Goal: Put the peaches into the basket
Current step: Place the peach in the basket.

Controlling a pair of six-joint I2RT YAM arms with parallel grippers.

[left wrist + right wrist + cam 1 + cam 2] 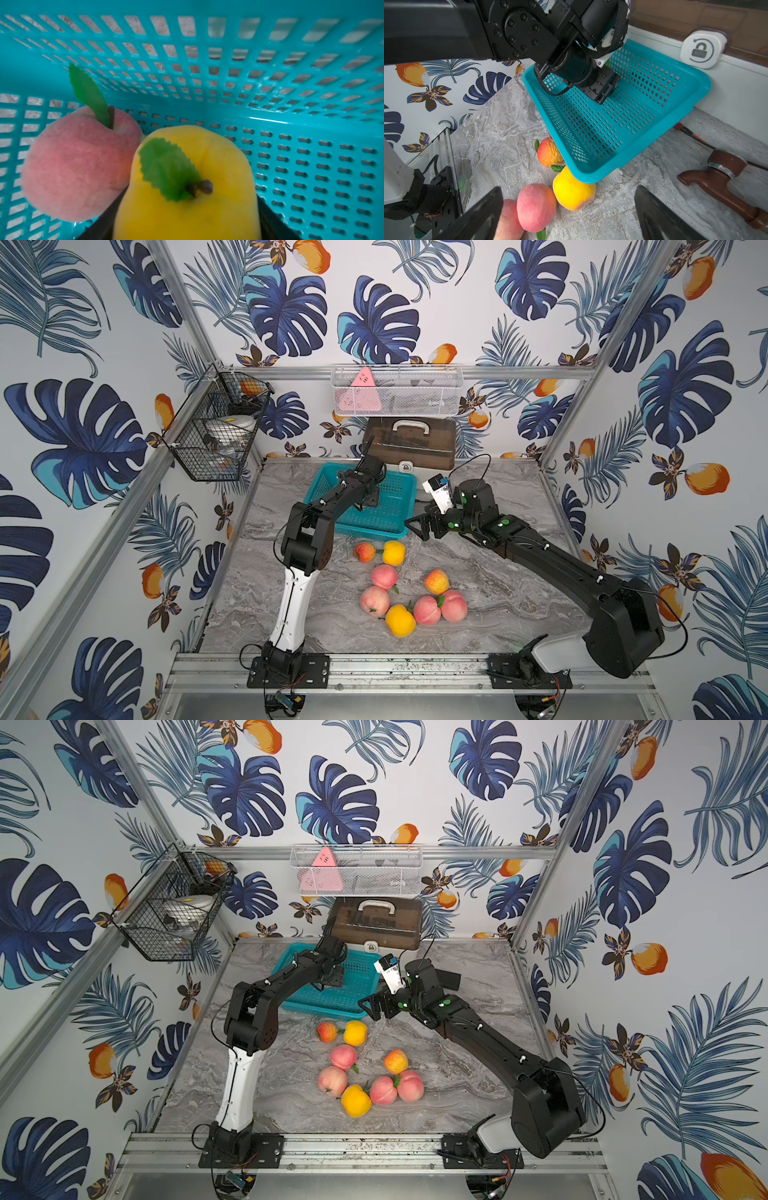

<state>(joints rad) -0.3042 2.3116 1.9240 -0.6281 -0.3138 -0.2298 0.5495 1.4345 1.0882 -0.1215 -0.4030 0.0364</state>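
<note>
The left gripper [191, 207] is down inside the basket [397, 506]. It is letting go of a yellow peach [187, 166] between its two black fingers. A pink peach [76, 164] sits in the basket too, right beside the yellow one. The right gripper [569, 188] hangs near the basket's front corner. Its fingers are spread wide and there is nothing between them. Eight more peaches [384, 576] lie on the table [519, 580] in front of the basket (two of them are just beside its front edge).
</note>
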